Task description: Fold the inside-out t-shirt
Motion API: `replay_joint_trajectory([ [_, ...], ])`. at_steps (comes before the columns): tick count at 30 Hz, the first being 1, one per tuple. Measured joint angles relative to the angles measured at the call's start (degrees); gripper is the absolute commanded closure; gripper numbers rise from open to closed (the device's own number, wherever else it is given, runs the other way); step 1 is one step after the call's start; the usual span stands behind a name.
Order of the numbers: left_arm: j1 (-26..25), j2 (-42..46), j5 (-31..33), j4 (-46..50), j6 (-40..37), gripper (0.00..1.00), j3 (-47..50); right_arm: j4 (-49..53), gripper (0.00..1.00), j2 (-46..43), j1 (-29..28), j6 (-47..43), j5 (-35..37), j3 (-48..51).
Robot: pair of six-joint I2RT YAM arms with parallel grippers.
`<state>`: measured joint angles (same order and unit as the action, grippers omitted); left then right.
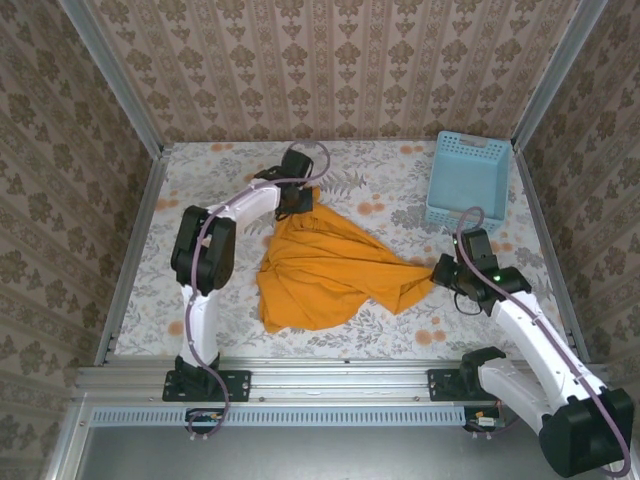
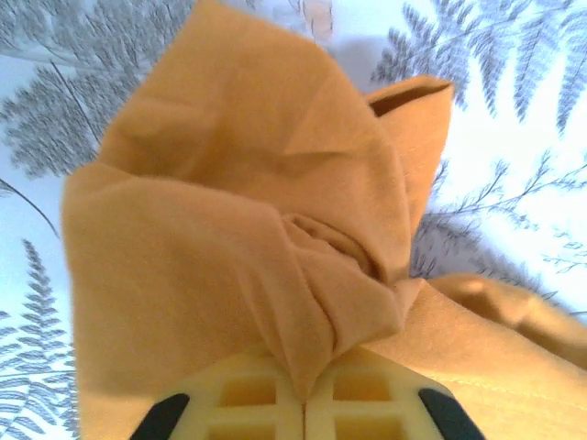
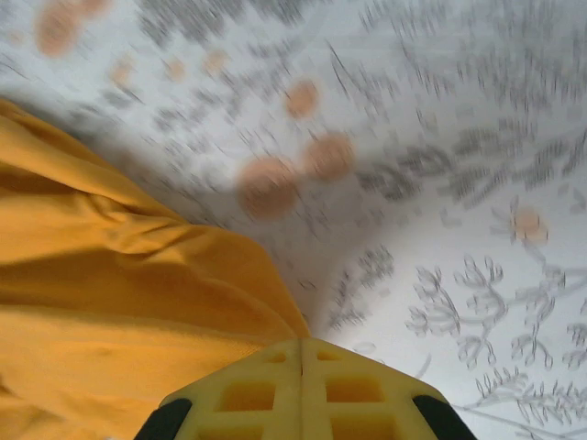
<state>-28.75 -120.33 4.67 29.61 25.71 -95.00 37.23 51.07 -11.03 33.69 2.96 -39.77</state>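
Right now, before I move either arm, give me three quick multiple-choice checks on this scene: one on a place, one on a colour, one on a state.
1. Where does the basket stand?
A) far right corner of the table
B) near left corner
C) on top of the shirt

2. What colour is the shirt?
A) green
B) orange
C) white

3. How do the left arm's jaws stand?
A) open over bare table
B) shut on nothing
C) shut on a fold of shirt

Answers:
1 A, it sits at the far right, apart from the cloth.
2 B, the cloth is plain orange.
3 C, the left wrist view shows cloth pinched between closed jaws.
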Motion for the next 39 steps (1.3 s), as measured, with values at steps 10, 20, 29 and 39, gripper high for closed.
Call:
replay_joint_trajectory([
  [10, 2.1, 39.3, 0.1, 1.2, -1.0, 1.0, -1.7, 1.8, 1.0, -1.9, 0.0, -8.5, 3.2, -35.0],
  [20, 4.0, 60.7, 4.5, -5.2, -1.7, 1.0, 4.9, -1.4, 1.0, -1.9, 0.0, -10.6, 4.2, -39.9],
  [29, 9.8, 30.5, -5.5, 9.6, 0.1, 1.0, 4.3, 0.5, 1.0, 12.5, 0.0, -9.7, 3.3, -32.0],
  [39, 8.5, 59.5, -4.2, 0.0, 0.3, 1.0, 16.7, -1.2, 1.0, -1.1, 0.0, -9.1, 4.7, -30.8],
])
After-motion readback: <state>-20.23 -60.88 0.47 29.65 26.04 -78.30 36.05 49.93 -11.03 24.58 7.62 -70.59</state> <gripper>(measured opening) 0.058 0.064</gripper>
